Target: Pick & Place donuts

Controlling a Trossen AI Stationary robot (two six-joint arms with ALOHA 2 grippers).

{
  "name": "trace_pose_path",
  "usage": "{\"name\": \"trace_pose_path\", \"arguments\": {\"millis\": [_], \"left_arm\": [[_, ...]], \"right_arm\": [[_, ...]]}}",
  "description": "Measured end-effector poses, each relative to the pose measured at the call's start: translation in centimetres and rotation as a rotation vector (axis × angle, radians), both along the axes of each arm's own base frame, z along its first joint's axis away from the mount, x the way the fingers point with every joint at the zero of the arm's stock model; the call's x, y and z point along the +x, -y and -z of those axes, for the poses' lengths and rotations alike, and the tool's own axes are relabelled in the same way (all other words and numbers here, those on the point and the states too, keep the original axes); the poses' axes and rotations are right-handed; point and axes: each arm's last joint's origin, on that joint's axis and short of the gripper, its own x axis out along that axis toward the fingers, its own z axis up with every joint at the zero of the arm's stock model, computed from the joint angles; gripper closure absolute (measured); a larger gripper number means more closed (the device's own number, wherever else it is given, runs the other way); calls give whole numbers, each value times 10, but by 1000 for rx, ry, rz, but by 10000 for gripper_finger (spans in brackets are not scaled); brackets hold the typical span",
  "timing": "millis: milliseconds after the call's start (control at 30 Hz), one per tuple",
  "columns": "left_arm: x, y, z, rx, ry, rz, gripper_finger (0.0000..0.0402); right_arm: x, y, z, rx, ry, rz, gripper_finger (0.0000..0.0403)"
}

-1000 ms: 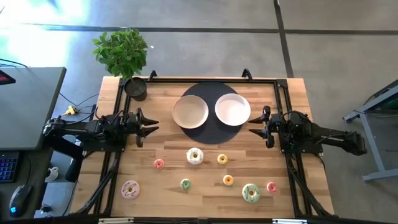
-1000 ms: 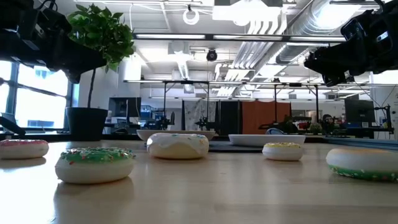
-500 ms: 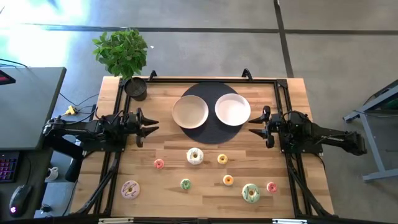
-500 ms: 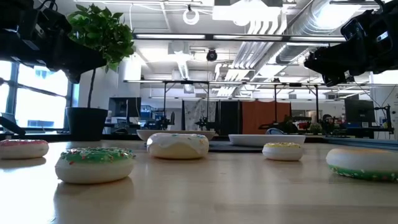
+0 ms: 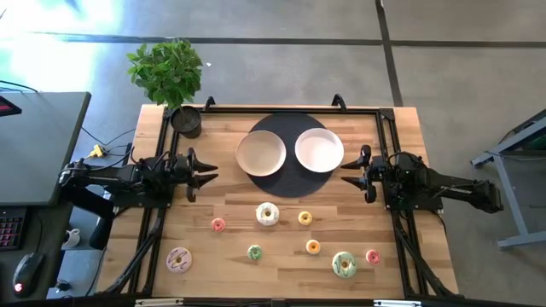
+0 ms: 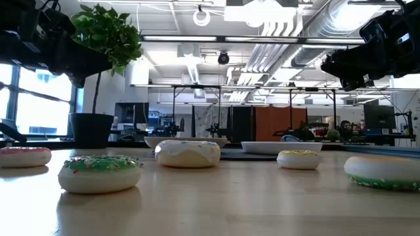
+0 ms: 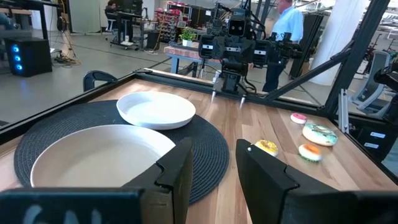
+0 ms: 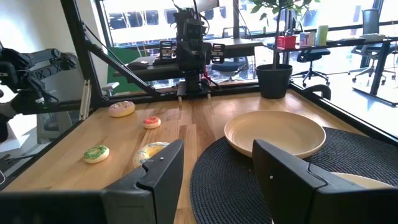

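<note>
Several small toy donuts lie flat on the wooden table's near half. A large white one (image 5: pixel 268 214), a yellow mini (image 5: pixel 304 218) and a pink mini (image 5: pixel 218 225) lie nearest the plates. A green mini (image 5: pixel 254 252), an orange mini (image 5: pixel 313 247), a large green one (image 5: pixel 344 264), another pink mini (image 5: pixel 373 256) and a large pink one (image 5: pixel 179 259) lie closer to the near edge. My left gripper (image 5: pixel 202 175) hovers open at the table's left side, above the table. My right gripper (image 5: pixel 350 178) hovers open at the right side. Both point toward the middle.
A cream plate (image 5: pixel 261 154) and a white plate (image 5: pixel 319 150) sit on a round dark mat (image 5: pixel 294 183) at the table's far middle. A potted plant (image 5: pixel 185 120) stands at the far left corner. A black frame (image 5: pixel 290 109) runs along the table's edges. People show in the room beyond.
</note>
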Motion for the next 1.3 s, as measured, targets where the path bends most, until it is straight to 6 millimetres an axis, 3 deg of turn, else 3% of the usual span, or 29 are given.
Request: {"name": "trace_pose_path", "arguments": {"millis": [1300], "left_arm": [[0,0,0,0,0,3,280]], "right_arm": [[0,0,-4,-40,44,0,215]]}}
